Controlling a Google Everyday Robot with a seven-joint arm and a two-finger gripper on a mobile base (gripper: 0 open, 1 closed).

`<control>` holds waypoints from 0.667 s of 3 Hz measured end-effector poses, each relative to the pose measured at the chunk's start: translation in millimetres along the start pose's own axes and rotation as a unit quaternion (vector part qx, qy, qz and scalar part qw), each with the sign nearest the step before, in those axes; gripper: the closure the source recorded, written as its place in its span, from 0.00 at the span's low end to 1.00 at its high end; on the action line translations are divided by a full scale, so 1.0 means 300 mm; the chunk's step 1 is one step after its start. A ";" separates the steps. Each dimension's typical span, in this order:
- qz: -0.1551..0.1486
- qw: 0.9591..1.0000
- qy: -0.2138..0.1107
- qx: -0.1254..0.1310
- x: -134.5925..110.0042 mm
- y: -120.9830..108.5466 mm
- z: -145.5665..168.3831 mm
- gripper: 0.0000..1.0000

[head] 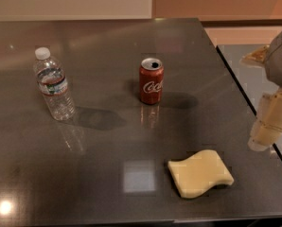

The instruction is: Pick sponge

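The sponge [200,173] is a flat pale yellow foam block with wavy edges. It lies on the dark table [108,79] near the front right corner. My gripper [268,124], with cream-coloured fingers, hangs at the right edge of the view, above the table's right edge. It is to the right of the sponge and higher than it, not touching it.
A red cola can [151,80] stands upright at the table's middle. A clear water bottle [55,85] with a white cap stands at the left. A second grey surface [259,79] lies beyond the table's right edge.
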State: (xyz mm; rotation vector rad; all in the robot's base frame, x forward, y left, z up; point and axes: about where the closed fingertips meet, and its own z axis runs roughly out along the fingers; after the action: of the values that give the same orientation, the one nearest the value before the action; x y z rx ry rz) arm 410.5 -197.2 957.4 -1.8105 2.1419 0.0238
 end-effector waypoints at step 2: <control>-0.031 0.997 -0.046 -0.046 -0.030 0.171 0.093 0.00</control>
State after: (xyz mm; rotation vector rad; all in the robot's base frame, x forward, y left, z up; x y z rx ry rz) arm 369.2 -172.5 923.2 -1.8878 2.0516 0.1915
